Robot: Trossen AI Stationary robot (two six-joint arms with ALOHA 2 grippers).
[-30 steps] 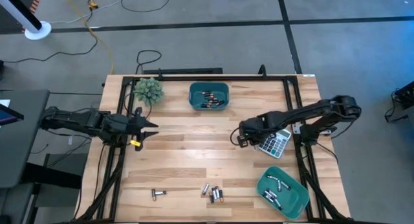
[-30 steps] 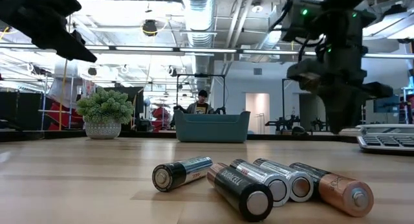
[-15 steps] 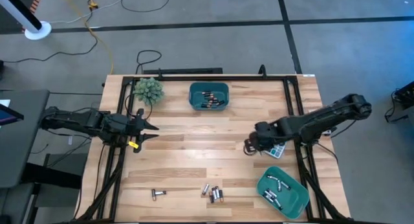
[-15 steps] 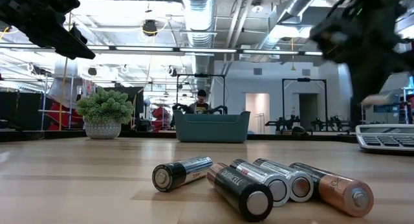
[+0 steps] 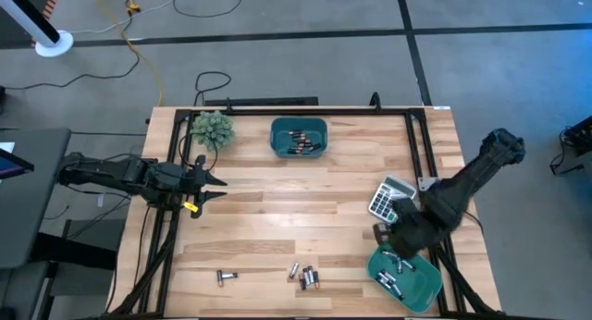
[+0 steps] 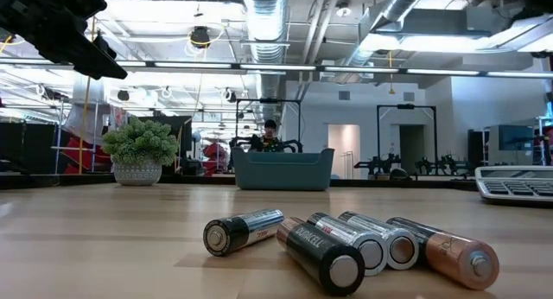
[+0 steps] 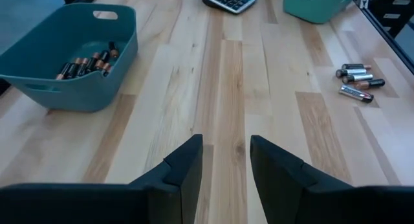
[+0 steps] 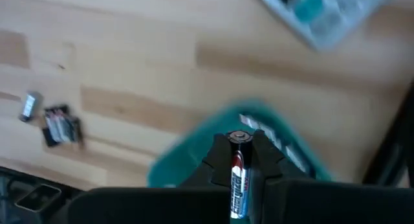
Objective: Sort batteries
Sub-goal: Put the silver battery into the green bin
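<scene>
My right gripper [image 5: 388, 241] hangs over the far rim of the near-right teal bin [image 5: 407, 278], shut on a dark battery [image 8: 239, 169]. That bin [image 8: 259, 130] has several cells in it. More batteries lie in a cluster [image 5: 306, 276] near the table's near edge, and two lie together [image 5: 226, 277] to their left. The cluster fills the foreground of the low view [image 6: 346, 247]. The far teal bin [image 5: 299, 137] holds copper-topped cells [image 7: 87, 61]. My left gripper [image 5: 218, 183] waits open at the table's left side, its fingers apart [image 7: 226, 162] above bare wood. My right gripper pinches the dark battery with red and green marks between its two fingers. The cell lies along the fingers, and its silvery end cap [image 8: 239, 137] sticks out just past their tips. It is lifted clear, above the teal bin.
A grey-white calculator [image 5: 388, 198] lies just beyond the near-right bin. A small potted plant [image 5: 213, 128] stands at the far left, left of the far bin. Black frame rails [image 5: 174, 153] run along both table sides. Bare wood lies across the table's middle.
My right arm has swung from the table's middle, beside the calculator, toward the near right corner. It now hangs over the near-right bin and has left the low view. The calculator, which the arm partly covered before, is still partly covered.
</scene>
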